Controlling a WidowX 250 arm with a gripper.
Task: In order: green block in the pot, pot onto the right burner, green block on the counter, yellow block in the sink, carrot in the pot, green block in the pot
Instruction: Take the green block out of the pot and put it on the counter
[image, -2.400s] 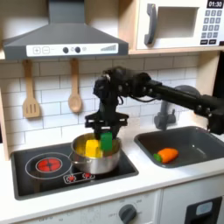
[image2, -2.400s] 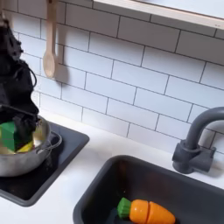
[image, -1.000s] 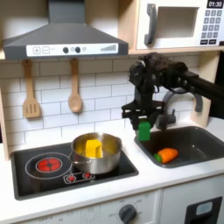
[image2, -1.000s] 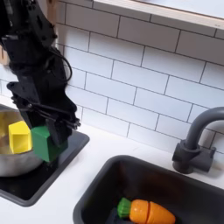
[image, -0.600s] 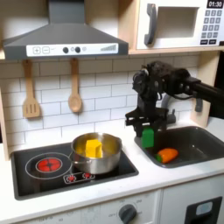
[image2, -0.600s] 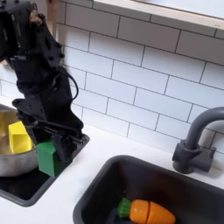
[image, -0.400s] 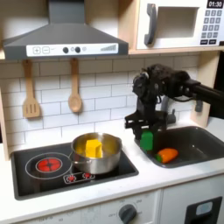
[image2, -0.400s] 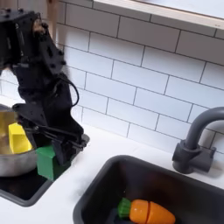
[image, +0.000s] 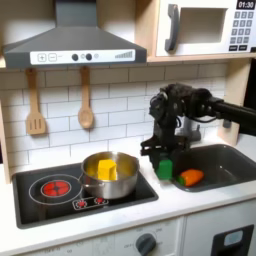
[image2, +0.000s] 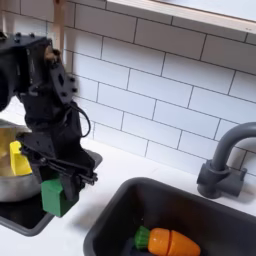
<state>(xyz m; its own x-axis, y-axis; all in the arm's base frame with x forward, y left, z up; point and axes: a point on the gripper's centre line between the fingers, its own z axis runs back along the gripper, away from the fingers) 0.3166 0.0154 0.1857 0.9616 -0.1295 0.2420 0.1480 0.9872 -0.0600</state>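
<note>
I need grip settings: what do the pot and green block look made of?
Pot: seemingly polished steel, with shiny, mirror-like walls. Green block, held in the gripper: probably painted wood or plastic, with matte, even colour and flat faces; the pictures cannot settle which.

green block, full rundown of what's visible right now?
The green block is small, bright green, boxy and plastic-looking, standing upright. The black gripper is closed on its upper part. In the second exterior view its base sits at the stovetop's right edge, beside the counter; contact below is unclear. In the first exterior view it sits between the pot and the sink.
</note>
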